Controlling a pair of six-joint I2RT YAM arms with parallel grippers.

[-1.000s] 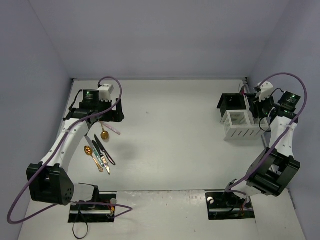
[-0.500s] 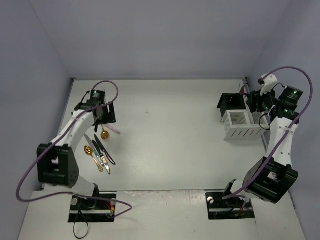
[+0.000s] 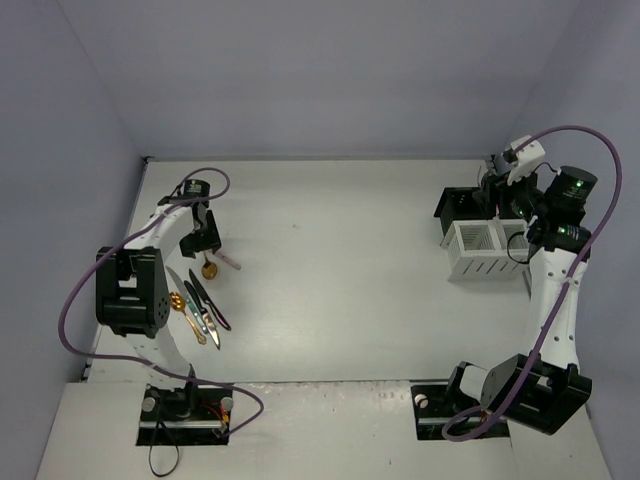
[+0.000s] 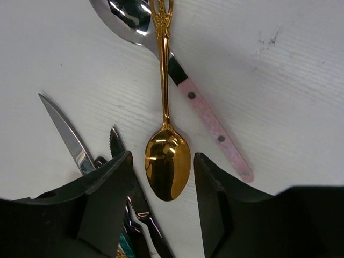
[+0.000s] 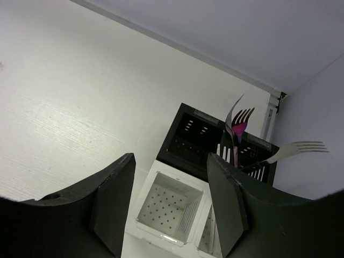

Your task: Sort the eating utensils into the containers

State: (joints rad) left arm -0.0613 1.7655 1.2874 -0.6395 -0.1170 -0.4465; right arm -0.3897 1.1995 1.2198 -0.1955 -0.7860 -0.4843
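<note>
Near the left edge of the tabletop (image 3: 330, 260), the left gripper (image 4: 163, 166) is low over the gold spoon (image 4: 164, 102). Its jaws stand apart on either side of the bowl, with a gap showing on each side, so nothing is grasped yet. The right gripper (image 5: 171, 166) is also released and empty, hanging above the white bin (image 5: 183, 173) and black bin (image 5: 193, 141) by the right edge, toward the far corner. A few forks (image 5: 240, 126) already stand in the black one.

We see three risks. The bowl is smooth and curved, so a pinch across it may squirt the spoon out or let it swing handle-down. The spoon's handle lies across a pink-handled piece (image 4: 209, 121) – lifting could drag or flick that one aside. The knives (image 4: 67, 134) sit just beside one finger, and some of them pass under it, so a blade could get caught in the same pinch. Any of these would scatter the pile or put two kinds into one bin.
</note>
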